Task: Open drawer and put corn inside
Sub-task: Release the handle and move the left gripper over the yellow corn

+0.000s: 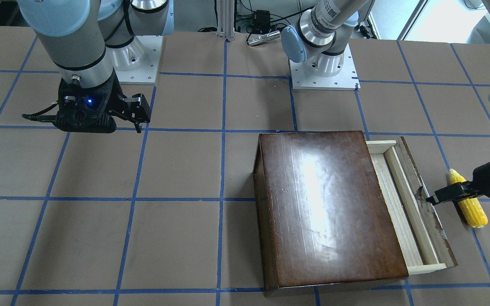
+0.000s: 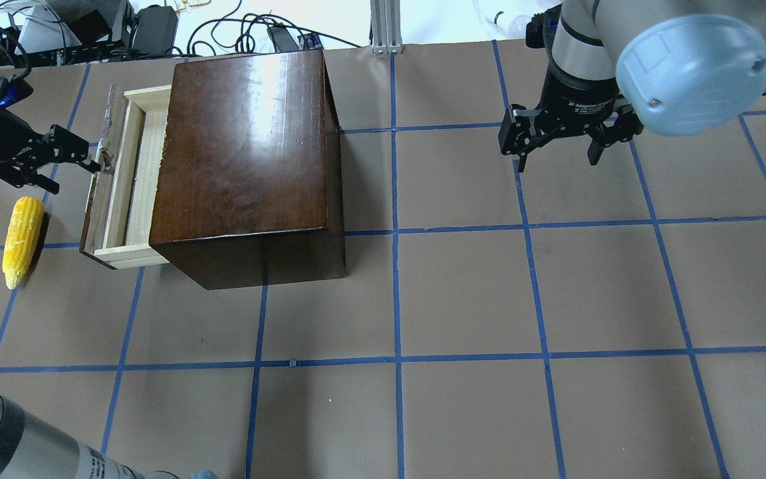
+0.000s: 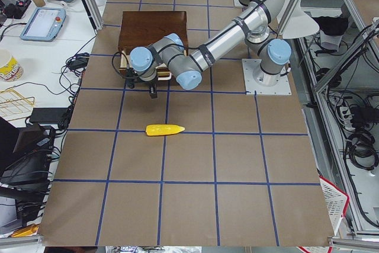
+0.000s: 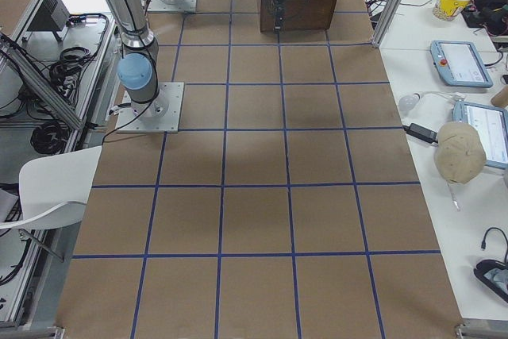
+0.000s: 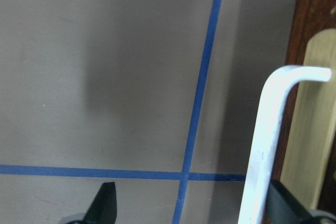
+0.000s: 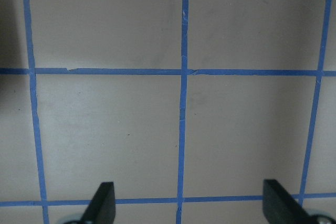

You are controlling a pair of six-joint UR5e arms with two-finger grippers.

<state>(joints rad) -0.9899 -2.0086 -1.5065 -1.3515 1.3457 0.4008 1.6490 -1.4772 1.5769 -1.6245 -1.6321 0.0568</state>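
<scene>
The dark-brown box (image 1: 326, 204) stands on the table with its drawer (image 1: 402, 204) pulled partly out, showing its pale wood tray (image 2: 131, 173). The yellow corn (image 2: 22, 241) lies on the table beside the drawer front, also in the front view (image 1: 472, 210). My left gripper (image 2: 77, 174) is open at the drawer front. One finger is at the white handle (image 5: 268, 145), which stands just inside that finger in the left wrist view. The corn is beside and below this gripper, not held. My right gripper (image 2: 556, 163) is open and empty, hovering far from the box.
The table is brown paper with a blue tape grid. The arm bases (image 1: 323, 70) stand at the robot's edge. Cables and gear (image 2: 157, 26) lie past the table's far edge behind the box.
</scene>
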